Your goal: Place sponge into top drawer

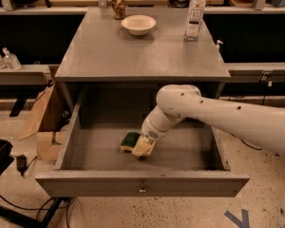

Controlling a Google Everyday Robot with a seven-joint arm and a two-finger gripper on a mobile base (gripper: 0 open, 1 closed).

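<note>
The top drawer (95,183) is pulled wide open under the grey table, its small metal knob (142,190) at the centre of the front panel. The sponge (128,141), dark green on top with a yellow base, lies on the drawer floor near the middle. My gripper (143,147) reaches down into the drawer from the right on the white arm (218,115). It sits at the sponge's right end, touching or overlapping it. The part of the sponge under the gripper is hidden.
On the tabletop (142,56) stand a white bowl (138,24), a clear water bottle (194,13) and a can (118,4) at the back. A cardboard box (45,127) sits left of the drawer. Shelves run along the back on both sides.
</note>
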